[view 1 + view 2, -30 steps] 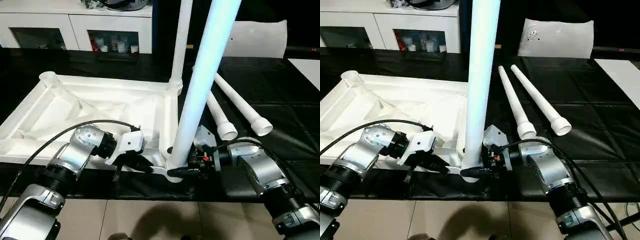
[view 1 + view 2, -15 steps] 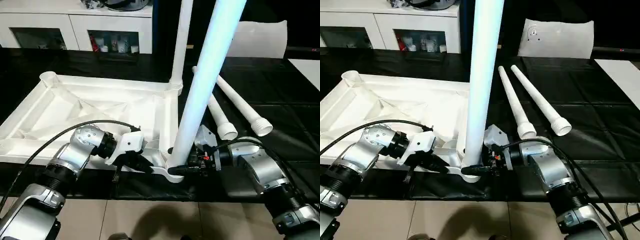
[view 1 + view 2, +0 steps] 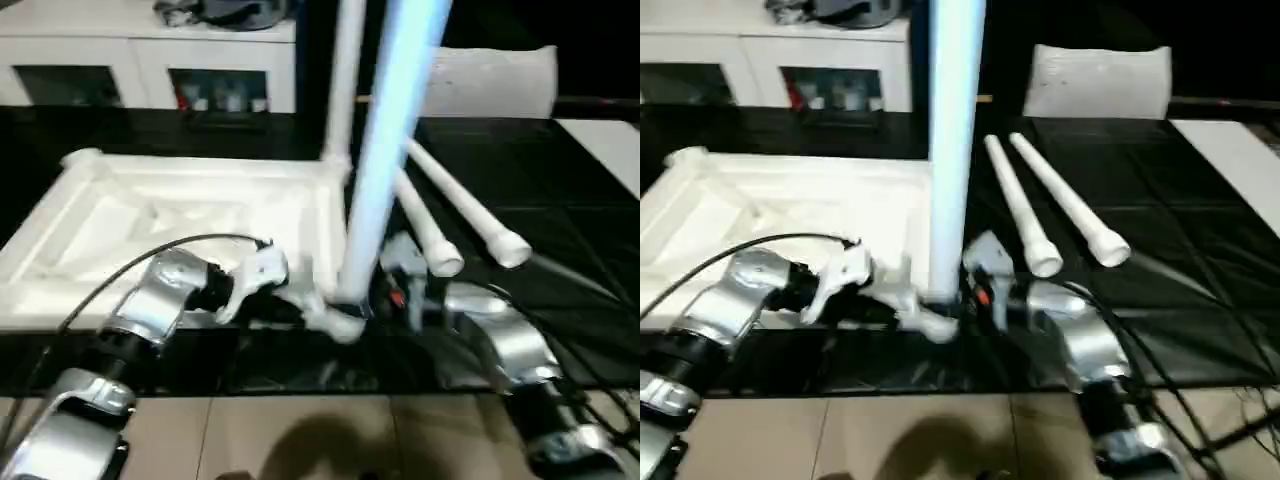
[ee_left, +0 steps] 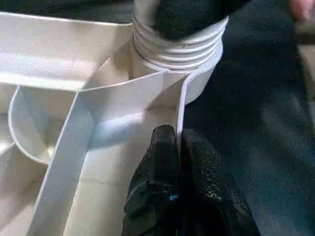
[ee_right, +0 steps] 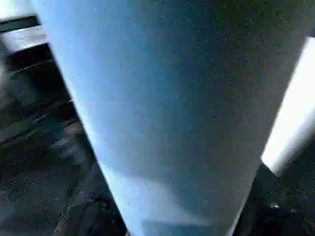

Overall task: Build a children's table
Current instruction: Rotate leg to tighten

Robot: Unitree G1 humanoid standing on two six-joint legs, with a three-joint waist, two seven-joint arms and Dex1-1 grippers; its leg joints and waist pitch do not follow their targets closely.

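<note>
A white cabinet [image 3: 150, 60] with glass-fronted compartments stands at the back, behind the black work surface [image 3: 560, 170]. Beige floor tiles [image 3: 860, 440] lie in front.

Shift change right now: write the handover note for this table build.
Left end effector: shut, fingertips pinching the outer rim wall of the tabletop beside the near right corner socket.
Right end effector: at the base of the near leg; grip cannot be judged.
Tabletop lies underside up on the black surface.
Done: the near leg stands in the near right socket, and the far leg stands in the far right socket.
Left: two loose legs lie to the right of the tabletop; both left sockets still need legs. Check how firmly the near leg is seated.
</note>
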